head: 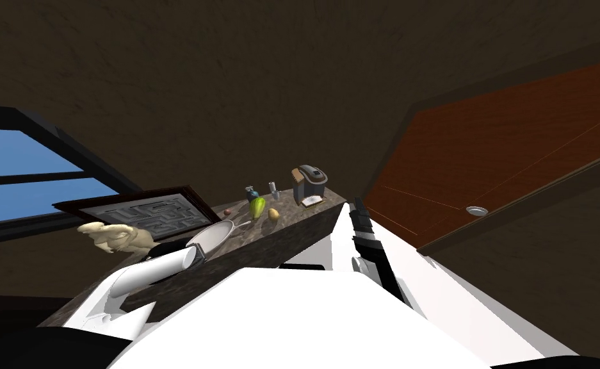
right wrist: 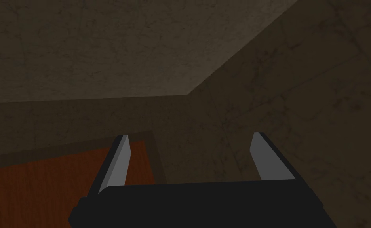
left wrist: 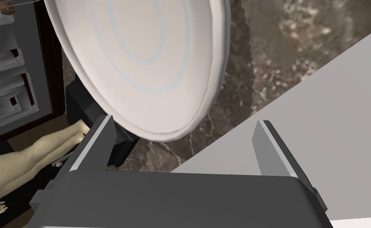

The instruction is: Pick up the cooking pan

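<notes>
Cooking pan (head: 212,237), white, round and shallow with a thin handle pointing away from us, lies on the dark brown marbled counter (head: 305,214) at our eleven o'clock in the head view. Our left gripper (head: 196,255) sits at the pan's near rim. Farther along the counter, towards twelve o'clock, are a green-yellow fruit (head: 257,207) and a grey coffee machine (head: 309,182). At ten o'clock a dark-framed grey maze board (head: 145,214) sits beside a beige figurine (head: 116,237). Our right gripper (head: 358,206) is raised at one o'clock, well apart from the pan.

In the left wrist view the two blades stand apart and hold nothing. The pan's ringed inside faces us at the gripper's twelve o'clock. Its near rim reaches in between the fingertips, closer to the finger (left wrist: 97,138) on the maze board's side. The gap between the blades seems to run along the rim rather than across it. We judge that closing now would catch little. We would do better to roll the wrist so one blade goes inside the wall and the other outside. Then we should ease forward until the rim sits deep, centre it, and only then squeeze. A rim grip on a wide pan will likely tip it, so we should lift slowly.

In the right wrist view that gripper's blades are apart and empty.
</notes>
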Motion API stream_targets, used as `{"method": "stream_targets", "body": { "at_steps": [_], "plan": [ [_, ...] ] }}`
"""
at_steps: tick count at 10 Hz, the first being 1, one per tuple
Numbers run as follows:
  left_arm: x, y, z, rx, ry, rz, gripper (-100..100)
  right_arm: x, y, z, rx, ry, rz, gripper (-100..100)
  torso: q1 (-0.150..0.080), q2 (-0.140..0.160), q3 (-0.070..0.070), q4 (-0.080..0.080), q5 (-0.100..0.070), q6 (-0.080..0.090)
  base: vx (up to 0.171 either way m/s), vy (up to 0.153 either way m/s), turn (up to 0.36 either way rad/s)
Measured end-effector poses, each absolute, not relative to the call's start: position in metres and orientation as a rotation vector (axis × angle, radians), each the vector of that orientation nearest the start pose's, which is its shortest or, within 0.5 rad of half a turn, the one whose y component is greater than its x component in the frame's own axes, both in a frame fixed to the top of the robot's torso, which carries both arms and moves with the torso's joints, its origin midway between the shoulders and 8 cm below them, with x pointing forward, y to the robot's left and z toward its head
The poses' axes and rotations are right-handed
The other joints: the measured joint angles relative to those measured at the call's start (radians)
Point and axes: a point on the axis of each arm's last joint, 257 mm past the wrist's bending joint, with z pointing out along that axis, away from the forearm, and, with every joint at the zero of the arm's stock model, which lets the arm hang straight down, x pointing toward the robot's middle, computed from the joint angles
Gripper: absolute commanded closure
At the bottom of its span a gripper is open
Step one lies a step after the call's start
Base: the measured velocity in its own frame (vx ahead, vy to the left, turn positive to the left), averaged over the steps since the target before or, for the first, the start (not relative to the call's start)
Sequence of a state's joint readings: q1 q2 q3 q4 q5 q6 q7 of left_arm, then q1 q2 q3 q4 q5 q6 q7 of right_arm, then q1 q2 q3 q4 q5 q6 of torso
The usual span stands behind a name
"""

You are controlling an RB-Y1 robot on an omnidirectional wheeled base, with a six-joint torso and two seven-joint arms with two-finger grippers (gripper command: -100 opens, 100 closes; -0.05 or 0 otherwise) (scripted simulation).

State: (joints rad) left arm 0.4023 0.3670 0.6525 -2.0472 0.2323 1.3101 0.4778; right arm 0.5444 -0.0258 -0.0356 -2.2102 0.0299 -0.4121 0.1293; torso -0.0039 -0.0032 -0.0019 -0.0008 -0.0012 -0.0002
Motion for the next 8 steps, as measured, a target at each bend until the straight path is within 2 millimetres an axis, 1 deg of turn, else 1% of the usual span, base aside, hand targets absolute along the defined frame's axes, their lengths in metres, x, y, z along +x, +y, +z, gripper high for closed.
{"method": "stream_targets", "body": {
  "at_steps": [1,2,3,7,8],
  "plan": [
    [0.212,0.600,-0.304,-2.391,0.714,-0.215,-100,0.362,-0.300,-0.040,0.716,0.818,1.065,0,0.001,0.000,0.000,0.000,0.000,0.000,0.025,-0.016,-0.011],
    [0.211,0.599,-0.305,-2.395,0.713,-0.213,0,0.362,-0.300,-0.040,0.716,0.818,1.065,0,0.003,0.002,0.001,0.000,0.000,0.000,0.005,-0.004,0.003],
    [0.211,0.599,-0.305,-2.394,0.713,-0.214,-100,0.362,-0.300,-0.040,0.716,0.818,1.065,0,0.004,0.004,0.002,0.001,0.001,0.000,0.016,0.014,0.014],
    [0.216,0.602,-0.322,-2.394,0.718,-0.215,-100,0.362,-0.300,-0.040,0.715,0.818,1.065,0,0.006,0.004,0.002,0.001,0.001,0.000,0.014,0.020,0.007],
    [0.216,0.602,-0.322,-2.393,0.719,-0.215,100,0.362,-0.300,-0.040,0.716,0.818,1.065,0,0.005,0.004,0.002,0.001,0.001,0.000,0.000,0.000,0.000]
  ]
}}
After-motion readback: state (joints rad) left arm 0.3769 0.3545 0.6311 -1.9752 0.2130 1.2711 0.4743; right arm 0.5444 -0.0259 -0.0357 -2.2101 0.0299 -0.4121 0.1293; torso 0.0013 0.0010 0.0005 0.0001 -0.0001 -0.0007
